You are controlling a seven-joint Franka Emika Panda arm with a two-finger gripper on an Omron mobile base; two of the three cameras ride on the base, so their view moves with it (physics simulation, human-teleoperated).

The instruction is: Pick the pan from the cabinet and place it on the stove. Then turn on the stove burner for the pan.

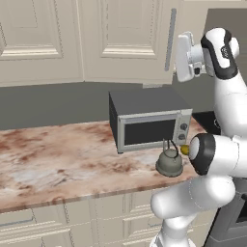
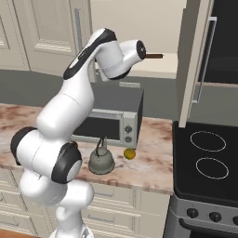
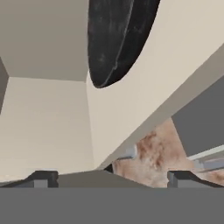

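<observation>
The black pan [image 3: 117, 37] lies on the beige shelf [image 3: 144, 87] inside the open cabinet [image 2: 160, 28], ahead of my gripper [image 3: 113, 178] in the hand view. Both fingertips [image 3: 43, 178] stand wide apart with nothing between them, short of the pan. From the right base, the pan's brownish handle [image 2: 156, 56] pokes out from behind my hand [image 2: 135, 49], which is raised at shelf height. The pan's body is hidden there. The black glass stove [image 2: 204, 179] with white rings lies low to the right, bare.
The cabinet's open door [image 2: 195, 60] hangs over the stove's left edge. On the marble counter [image 1: 58, 164] below my hand are a grey microwave [image 1: 147, 123], a grey kettle [image 1: 170, 162] and a small yellow fruit [image 2: 129, 154]. Stove knobs [image 2: 215, 216] line its front.
</observation>
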